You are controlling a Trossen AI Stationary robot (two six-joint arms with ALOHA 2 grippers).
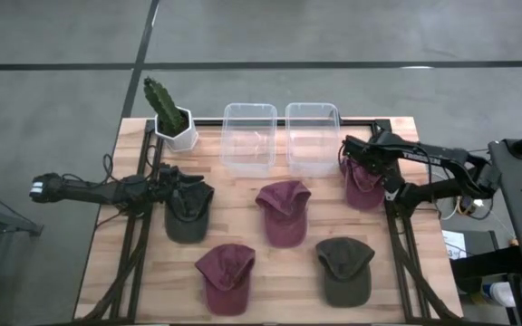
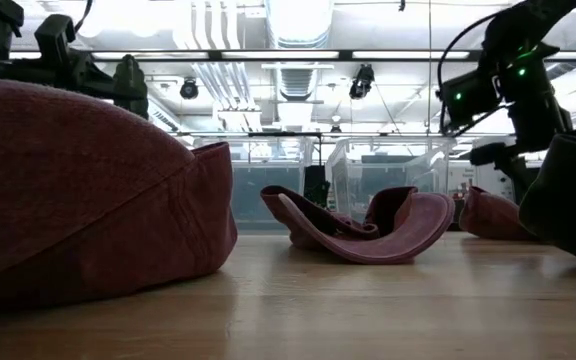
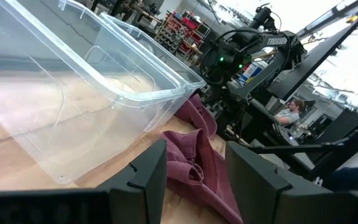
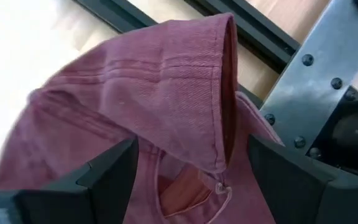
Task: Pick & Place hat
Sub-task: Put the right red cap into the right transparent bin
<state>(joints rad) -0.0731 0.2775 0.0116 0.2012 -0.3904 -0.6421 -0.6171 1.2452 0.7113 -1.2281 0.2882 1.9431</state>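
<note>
— Where is the right end effector [image 1: 350,163] now?

— Right over the maroon hat [image 1: 363,184] at the right edge of the tabletop [image 1: 288,272], beside the right-hand clear bin [image 1: 313,138]. Its fingers [image 4: 107,171] stand wide apart on either side of a raised fold of the fabric; they are not closed on it.

— And the left one?

— The left end effector [image 1: 178,178] sits at the dark olive hat [image 1: 188,213] on the left side, just in front of the white pot with the cactus [image 1: 172,118]. Its fingers are partly open, and they do not have hold of that hat.

— What else lies out there?

— A second clear bin [image 1: 249,136] stands next to the first. Another maroon hat [image 1: 283,211] lies crumpled in the middle, a third maroon one [image 1: 226,277] near the front, and a second olive hat [image 1: 344,269] to its right.
</note>
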